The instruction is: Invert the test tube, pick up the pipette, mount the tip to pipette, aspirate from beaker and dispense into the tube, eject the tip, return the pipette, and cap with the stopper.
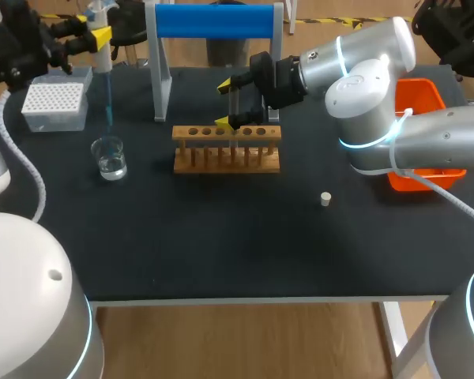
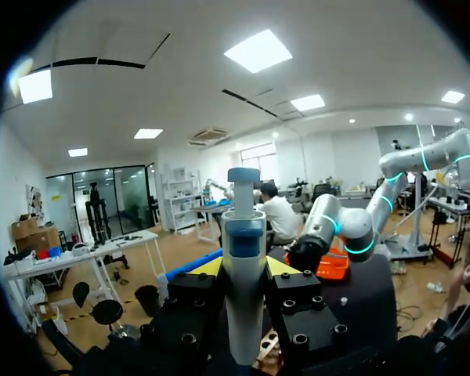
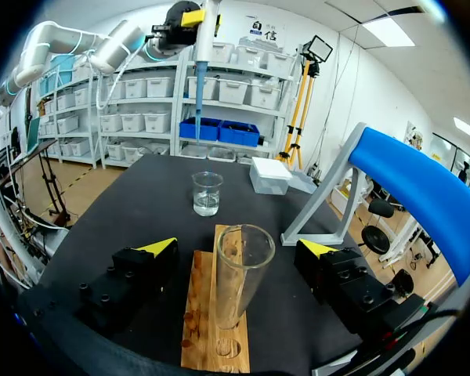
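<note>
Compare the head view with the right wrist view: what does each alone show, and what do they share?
Only the head view shows the stopper lying on the table. Only the right wrist view clearly shows the test tube standing mouth up in the wooden rack, between the open fingers of the right gripper, touching neither. Both show the beaker, the tip box, the blue stand and the left gripper holding the pipette.

L pincer (image 1: 96, 30) gripping pipette (image 1: 103, 57) nr beaker (image 1: 110, 158), R pincer (image 1: 225, 104) spread round tube (image 1: 237, 109) in rack (image 1: 227, 151)
</note>
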You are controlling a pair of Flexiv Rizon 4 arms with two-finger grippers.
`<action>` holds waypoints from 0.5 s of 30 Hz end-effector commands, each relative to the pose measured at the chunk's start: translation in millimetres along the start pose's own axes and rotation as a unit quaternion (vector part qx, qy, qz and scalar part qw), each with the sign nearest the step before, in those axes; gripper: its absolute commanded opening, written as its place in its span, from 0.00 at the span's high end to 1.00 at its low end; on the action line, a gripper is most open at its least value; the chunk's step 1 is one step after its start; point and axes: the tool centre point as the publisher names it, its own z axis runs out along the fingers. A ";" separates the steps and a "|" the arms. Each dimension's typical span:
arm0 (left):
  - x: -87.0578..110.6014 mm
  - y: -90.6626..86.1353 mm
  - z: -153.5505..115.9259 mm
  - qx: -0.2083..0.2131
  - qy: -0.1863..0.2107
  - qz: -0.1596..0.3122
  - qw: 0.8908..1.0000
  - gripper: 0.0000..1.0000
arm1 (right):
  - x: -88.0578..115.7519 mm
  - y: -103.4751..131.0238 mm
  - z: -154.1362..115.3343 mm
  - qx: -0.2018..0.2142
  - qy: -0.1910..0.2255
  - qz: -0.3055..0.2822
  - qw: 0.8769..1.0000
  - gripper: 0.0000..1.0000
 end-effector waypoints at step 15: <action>29.3 -71.0 67.3 0.001 0.057 -0.002 0.998 1.00 | 0.6 0.4 -0.7 0.001 0.000 0.000 1.000 0.00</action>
